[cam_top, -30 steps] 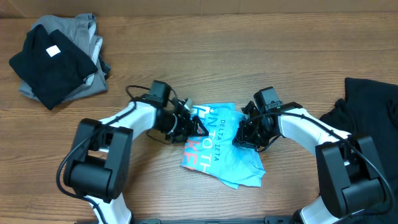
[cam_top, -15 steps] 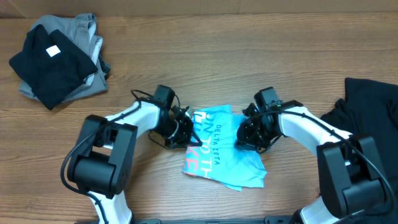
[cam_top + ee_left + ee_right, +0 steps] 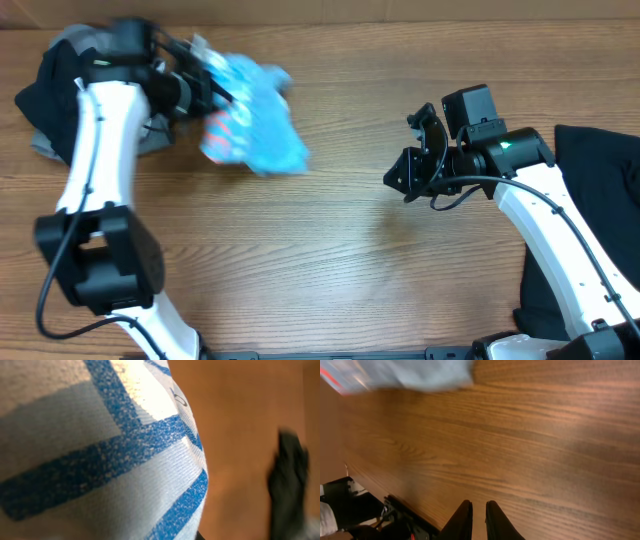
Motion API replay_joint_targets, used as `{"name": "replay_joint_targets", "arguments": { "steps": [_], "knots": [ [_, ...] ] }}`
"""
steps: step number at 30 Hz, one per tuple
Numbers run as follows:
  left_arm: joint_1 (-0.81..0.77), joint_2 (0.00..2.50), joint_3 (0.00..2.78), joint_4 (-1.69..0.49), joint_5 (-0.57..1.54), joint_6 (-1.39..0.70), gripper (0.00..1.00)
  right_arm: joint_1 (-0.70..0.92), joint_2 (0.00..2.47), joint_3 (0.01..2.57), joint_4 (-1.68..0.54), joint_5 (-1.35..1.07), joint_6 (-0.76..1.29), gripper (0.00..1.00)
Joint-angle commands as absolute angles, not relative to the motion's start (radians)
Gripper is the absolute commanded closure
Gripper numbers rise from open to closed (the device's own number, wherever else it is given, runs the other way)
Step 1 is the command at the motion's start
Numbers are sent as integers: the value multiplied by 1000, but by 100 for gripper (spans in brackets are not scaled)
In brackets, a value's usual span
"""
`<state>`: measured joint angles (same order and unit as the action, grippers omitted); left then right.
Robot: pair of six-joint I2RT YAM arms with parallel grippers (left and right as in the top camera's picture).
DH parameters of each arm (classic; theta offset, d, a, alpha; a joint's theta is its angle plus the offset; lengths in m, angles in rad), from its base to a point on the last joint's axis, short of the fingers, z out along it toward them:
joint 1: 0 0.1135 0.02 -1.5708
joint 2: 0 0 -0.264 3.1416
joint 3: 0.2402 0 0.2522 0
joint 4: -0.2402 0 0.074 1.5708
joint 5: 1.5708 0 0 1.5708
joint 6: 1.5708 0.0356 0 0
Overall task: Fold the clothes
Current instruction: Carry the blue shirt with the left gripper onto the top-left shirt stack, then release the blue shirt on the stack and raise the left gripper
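**Desk:** Where's the shirt?
**Photog:** Upper table, left of centre (image 3: 340, 270), overhead cam. Left gripper (image 3: 212, 88) is clamped on the light blue T-shirt (image 3: 255, 125), which is bunched & blurred, just beside the black and grey pile (image 3: 48, 100).
**Desk:** Other arm?
**Photog:** Right gripper (image 3: 479, 505) has fingers nearly together w/ nothing between them, over bare wood mid-right. Black garment (image 3: 600, 160) lies at right edge.

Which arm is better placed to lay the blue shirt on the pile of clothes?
Left. Its jaws hold the blue shirt close to the pile; the right arm is far across the table, empty.
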<state>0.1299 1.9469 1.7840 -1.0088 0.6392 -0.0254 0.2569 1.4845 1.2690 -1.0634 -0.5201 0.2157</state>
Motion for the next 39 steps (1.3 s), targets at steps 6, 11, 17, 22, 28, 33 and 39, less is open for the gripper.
{"name": "replay_joint_targets", "arguments": {
  "steps": [6, 11, 17, 22, 28, 33, 39],
  "knots": [
    [440, 1924, 1906, -851, 439, 0, 96, 255, 1485, 1278, -1119, -526, 213, 87],
    [599, 1956, 1905, -807, 411, -15, 87, 255, 1485, 1278, -1145, -526, 213, 87],
    [691, 1974, 1905, -804, 420, -76, 0, 255, 1485, 1278, -1147, -526, 213, 87],
    [715, 1945, 1972, -871, 416, -86, 0, 255, 1485, 1278, -1147, -526, 213, 87],
    [699, 1911, 2139, -1062, 433, -79, 0, 255, 1485, 1278, -1147, -526, 207, 87],
    [632, 1860, 2260, -1238, 540, 30, 0, 255, 1471, 1282, -1126, -501, 177, 84],
    [419, 1707, 2354, -1444, 533, 213, 0, 255, 1370, 1399, -1111, -396, 174, 70]
  ]
}}
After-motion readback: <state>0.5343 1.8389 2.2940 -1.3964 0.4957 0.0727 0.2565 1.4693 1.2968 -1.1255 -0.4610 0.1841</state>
